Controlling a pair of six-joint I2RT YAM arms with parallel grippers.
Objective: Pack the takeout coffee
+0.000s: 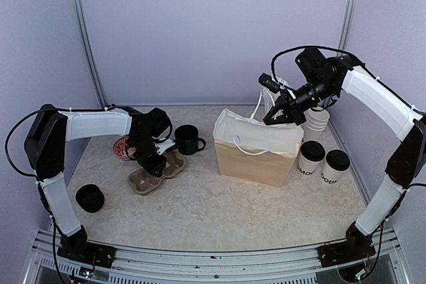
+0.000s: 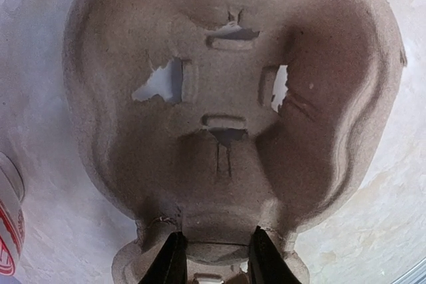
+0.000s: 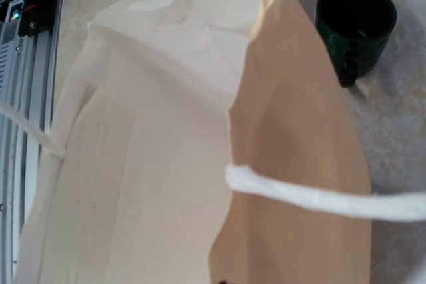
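Two takeout coffee cups (image 1: 311, 157) (image 1: 335, 165), white with black lids, stand on the table right of the brown paper bag (image 1: 256, 154). My right gripper (image 1: 271, 119) hovers over the bag's far right rim, shut on it, with the white handle (image 3: 313, 197) looping up behind. The right wrist view looks down into the open bag (image 3: 299, 131); its fingers are out of that view. My left gripper (image 2: 216, 237) sits low over a moulded cardboard cup carrier (image 2: 226, 98) at the left (image 1: 160, 172). Its fingers (image 2: 172, 257) press on both sides of a ridge at the carrier's middle.
A dark green mug (image 1: 188, 139) stands between the carrier and the bag, and shows in the right wrist view (image 3: 356, 21). Lidless white cups (image 1: 317, 119) are stacked behind the coffees. A stack of black lids (image 1: 90, 197) lies front left. A red-and-white round thing (image 1: 122, 147) lies behind the carrier.
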